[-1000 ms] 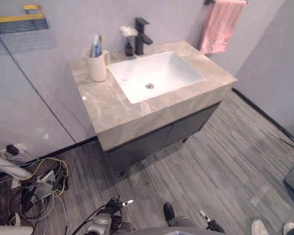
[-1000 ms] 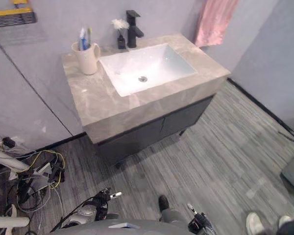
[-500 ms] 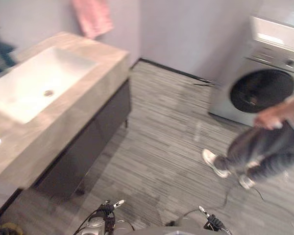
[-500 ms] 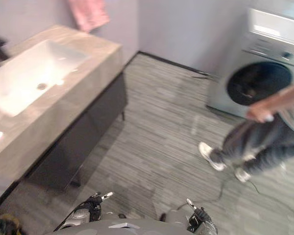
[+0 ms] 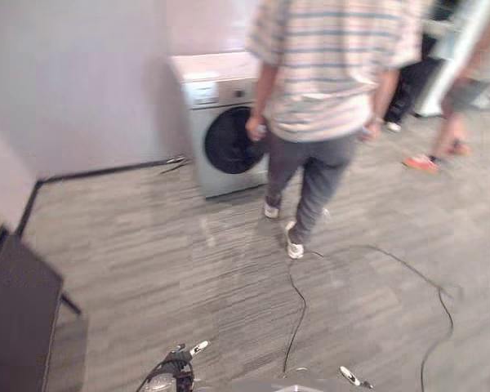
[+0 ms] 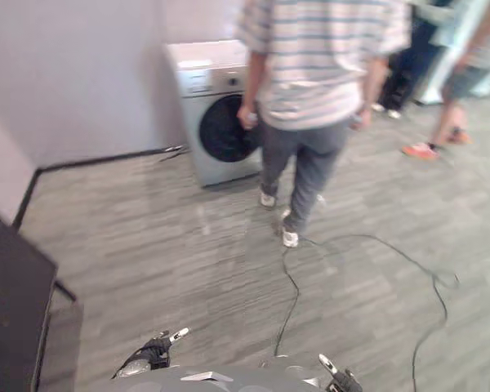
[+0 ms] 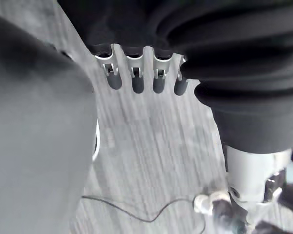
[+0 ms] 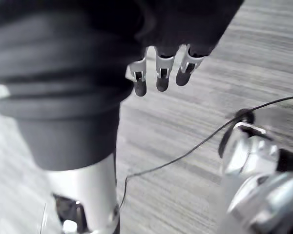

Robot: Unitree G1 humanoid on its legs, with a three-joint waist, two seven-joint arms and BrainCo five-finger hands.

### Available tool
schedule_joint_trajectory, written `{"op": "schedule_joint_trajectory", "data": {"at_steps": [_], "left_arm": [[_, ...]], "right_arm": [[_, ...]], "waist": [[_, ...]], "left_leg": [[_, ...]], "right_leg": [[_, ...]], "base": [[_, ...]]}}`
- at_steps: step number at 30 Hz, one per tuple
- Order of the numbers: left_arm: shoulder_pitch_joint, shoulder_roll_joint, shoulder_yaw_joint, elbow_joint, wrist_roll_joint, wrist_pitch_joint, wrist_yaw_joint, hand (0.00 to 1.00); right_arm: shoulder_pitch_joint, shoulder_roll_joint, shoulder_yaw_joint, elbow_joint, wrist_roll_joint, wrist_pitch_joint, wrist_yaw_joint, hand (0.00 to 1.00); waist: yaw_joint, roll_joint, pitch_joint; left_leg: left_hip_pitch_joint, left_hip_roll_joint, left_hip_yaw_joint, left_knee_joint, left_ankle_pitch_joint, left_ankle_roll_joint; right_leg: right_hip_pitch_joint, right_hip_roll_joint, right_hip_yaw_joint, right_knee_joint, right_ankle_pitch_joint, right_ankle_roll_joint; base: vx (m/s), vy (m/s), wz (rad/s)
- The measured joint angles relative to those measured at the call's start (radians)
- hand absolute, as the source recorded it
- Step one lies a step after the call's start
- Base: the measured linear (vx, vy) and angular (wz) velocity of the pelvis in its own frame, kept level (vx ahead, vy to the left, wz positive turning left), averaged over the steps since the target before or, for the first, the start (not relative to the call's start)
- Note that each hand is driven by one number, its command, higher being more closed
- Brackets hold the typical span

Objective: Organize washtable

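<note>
Of the washtable I see the dark cabinet side (image 5: 16, 318) at the lower left edge of the eye views; its top and sink are out of frame. My left hand (image 7: 136, 80) hangs over the grey striped floor with straight fingers and holds nothing. My right hand (image 8: 158, 73) also hangs above the floor, fingers straight and empty.
A grey washing machine (image 5: 224, 131) stands against the back wall. A person in a striped shirt and dark trousers (image 5: 335, 73) stands right in front of it, back turned. Another person's legs (image 5: 453, 106) show at the far right. Open floor lies between me and them.
The camera has swung far to the right: the washtable top, sink and cup have left the picture, and the washing machine and the person now fill the middle. Both hands stay hanging.
</note>
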Motion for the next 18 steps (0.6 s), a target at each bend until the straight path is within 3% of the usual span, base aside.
{"op": "schedule_joint_trajectory", "data": {"at_steps": [1,3,4,5,6,7,8,9,11,12,13,15,16,18], "left_arm": [[0.000,-0.006,0.000,0.001,-0.001,-0.004,0.001,0.00],[-0.006,-0.016,0.023,-0.007,-0.003,-0.009,0.003,0.00],[-0.006,-0.020,0.031,-0.010,-0.006,-0.009,0.003,0.00],[-0.002,-0.040,0.063,-0.010,-0.023,-0.008,0.004,0.00],[0.009,-0.047,0.086,-0.004,-0.028,-0.008,0.005,0.00],[0.012,-0.045,0.103,-0.011,-0.028,-0.012,0.004,0.00],[0.012,-0.034,0.115,-0.031,-0.027,-0.019,0.004,0.00],[0.006,-0.030,0.114,-0.040,-0.027,-0.024,0.003,0.00],[0.006,-0.037,0.103,-0.037,-0.025,-0.014,0.000,0.00],[0.004,-0.036,0.101,-0.042,-0.026,-0.014,-0.001,0.00],[0.004,-0.031,0.101,-0.051,-0.029,-0.018,0.000,0.00],[0.001,-0.030,0.099,-0.052,-0.036,-0.012,0.001,0.00],[-0.003,-0.030,0.098,-0.050,-0.042,-0.003,0.002,0.00],[-0.011,-0.040,0.098,-0.047,-0.055,-0.002,0.002,0.00]], "right_arm": [[0.026,-0.004,-0.014,0.002,-0.030,0.008,0.000,0.00],[0.034,-0.004,-0.066,0.004,-0.042,0.008,0.001,0.00],[0.033,-0.004,-0.071,0.002,-0.049,0.008,0.001,0.00],[0.035,-0.004,-0.067,-0.013,-0.071,0.007,0.001,0.00],[0.039,-0.004,-0.039,-0.025,-0.076,0.006,0.005,0.00],[0.045,-0.002,-0.025,-0.032,-0.075,0.009,0.006,0.00],[0.055,0.025,0.001,-0.045,-0.076,0.011,0.007,0.00],[0.052,0.026,0.015,-0.054,-0.077,0.015,0.008,0.00],[0.077,0.026,0.024,-0.075,-0.077,0.022,0.010,0.00],[0.094,0.029,0.041,-0.100,-0.092,0.022,0.013,0.00],[0.090,0.033,0.051,-0.105,-0.105,0.023,0.017,0.00],[0.083,0.035,0.052,-0.136,-0.103,0.022,0.018,0.00],[0.054,0.034,0.054,-0.141,-0.103,0.021,0.018,0.00],[0.030,0.029,0.054,-0.142,-0.103,0.019,0.019,0.00]], "waist": [[-0.006,0.008,0.004],[-0.006,0.025,0.014],[-0.005,0.030,0.016],[-0.001,0.047,0.020],[0.008,0.070,0.005],[0.013,0.048,0.000],[0.020,0.001,-0.004],[0.020,-0.016,0.001],[0.011,-0.018,-0.024],[0.022,-0.018,-0.035],[0.023,-0.046,-0.035],[0.027,-0.045,-0.030],[0.020,-0.044,-0.024],[0.022,-0.049,-0.022]], "left_leg": [[-0.052,-0.060,-0.073,-0.082,0.000,0.001],[-0.120,-0.114,-0.210,-0.261,0.016,-0.008],[-0.128,-0.113,-0.228,-0.296,0.017,-0.006],[-0.132,-0.101,-0.228,-0.337,0.060,-0.012],[-0.137,-0.083,-0.196,-0.328,0.077,-0.015],[-0.136,-0.081,-0.157,-0.316,0.077,-0.015],[-0.137,-0.088,-0.078,-0.281,0.078,-0.015],[-0.141,-0.088,-0.043,-0.245,0.072,-0.009],[-0.130,-0.101,0.000,-0.267,0.061,0.005],[-0.080,-0.120,0.066,-0.339,0.071,0.016],[-0.038,-0.129,0.124,-0.361,0.077,0.020],[0.011,-0.129,0.177,-0.377,0.070,0.040],[0.071,-0.126,0.241,-0.415,0.073,0.027],[0.114,-0.117,0.291,-0.455,0.058,0.014]], "right_leg": [[-0.011,0.005,0.057,0.009,0.000,0.000],[-0.048,0.032,0.156,0.021,0.000,0.000],[-0.054,0.041,0.175,0.021,0.001,0.000],[-0.058,0.068,0.231,0.019,0.006,0.003],[-0.073,0.095,0.271,0.076,0.000,0.044],[-0.096,0.099,0.265,0.155,-0.019,0.070],[-0.099,0.070,0.256,0.236,-0.099,0.093],[-0.109,0.056,0.255,0.252,-0.153,0.098],[-0.105,0.024,0.274,0.210,-0.165,0.100],[-0.130,-0.014,0.249,0.294,-0.167,0.131],[-0.188,-0.042,0.172,0.480,-0.149,0.236],[-0.268,-0.083,0.048,0.605,-0.093,0.291],[-0.355,-0.151,-0.085,0.677,-0.124,0.230],[-0.416,-0.189,-0.173,0.654,-0.149,0.189]], "base": [[0.02,0.132,-1.60],[0.06,0.160,-1.72],[0.14,0.215,-2.02],[0.16,0.219,-1.96],[0.18,0.241,-2.08],[0.14,0.173,-1.82],[0.09,0.106,-1.32],[0.13,0.163,-1.03],[0.19,0.158,-0.47],[0.31,0.025,-0.51],[0.29,-0.003,-0.57],[0.25,0.007,-0.89],[0.25,-0.014,-1.20],[0.18,-0.056,-1.03]]}}
